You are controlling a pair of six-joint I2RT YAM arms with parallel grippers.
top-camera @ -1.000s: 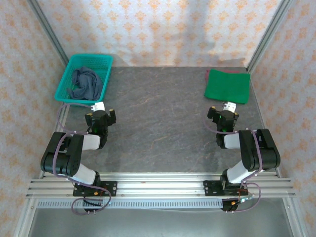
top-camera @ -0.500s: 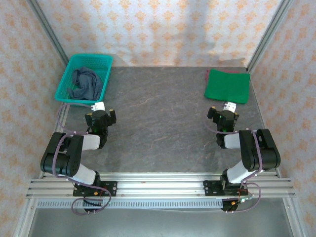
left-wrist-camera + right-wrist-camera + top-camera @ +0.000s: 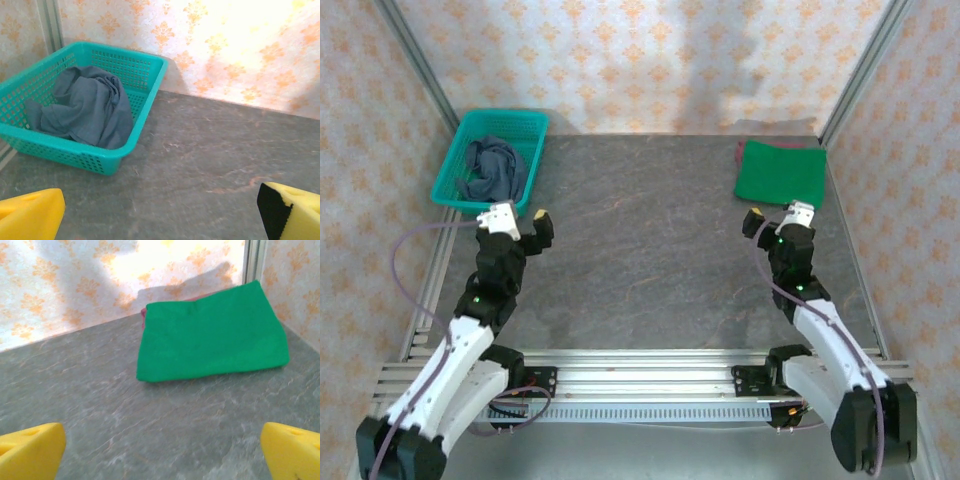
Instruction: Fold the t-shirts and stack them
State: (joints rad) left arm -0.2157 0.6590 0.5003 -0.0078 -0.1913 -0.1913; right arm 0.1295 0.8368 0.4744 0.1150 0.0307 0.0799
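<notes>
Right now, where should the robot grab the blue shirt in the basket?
Probably the raised bunched fold atop the slate-blue shirt, coming down from above with the open left gripper: the teal basket walls off every side, and that ridge stands highest.

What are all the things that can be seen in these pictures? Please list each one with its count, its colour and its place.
slate-blue t-shirt: one, dark slate-blue, crumpled inside the basket.
green t-shirt: one, bright green, folded flat at the table's far right corner.
basket: one, teal plastic mesh, at the table's far left corner.
reddish cloth: one edge, dark pink, peeking from under the green t-shirt; too little shows to identify it.
table: one, dark grey stone pattern.
walls: cream with orange ornaments, around the table.
left end effector: one, yellow-tipped, open and empty, near the basket.
right end effector: one, yellow-tipped, open and empty, near the green t-shirt.
</notes>
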